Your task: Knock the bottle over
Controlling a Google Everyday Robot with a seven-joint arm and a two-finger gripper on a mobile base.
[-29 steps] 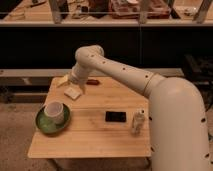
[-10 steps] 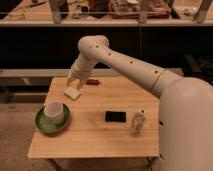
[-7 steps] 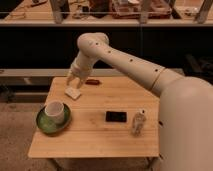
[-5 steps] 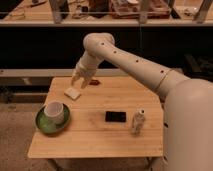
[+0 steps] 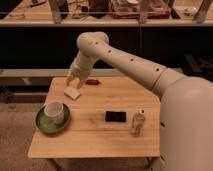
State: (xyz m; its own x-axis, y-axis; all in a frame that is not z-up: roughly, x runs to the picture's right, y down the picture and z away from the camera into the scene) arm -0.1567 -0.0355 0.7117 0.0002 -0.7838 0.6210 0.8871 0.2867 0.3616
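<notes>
The end effector (image 5: 75,81) hovers over the tabletop's (image 5: 95,137) upper left; its opening cannot be told. The bottle (image 5: 137,122) stands upright at lower right. The likely next move is a sweep across to push it.

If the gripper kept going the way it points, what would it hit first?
Probably the small pale flat item just below the gripper, over the table's far left; depth unclear. The bottle stands well aside.

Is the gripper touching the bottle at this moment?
Apart. The camera view shows the gripper at the far left of the table, the bottle upright near its right front, with a wide gap between them.
</notes>
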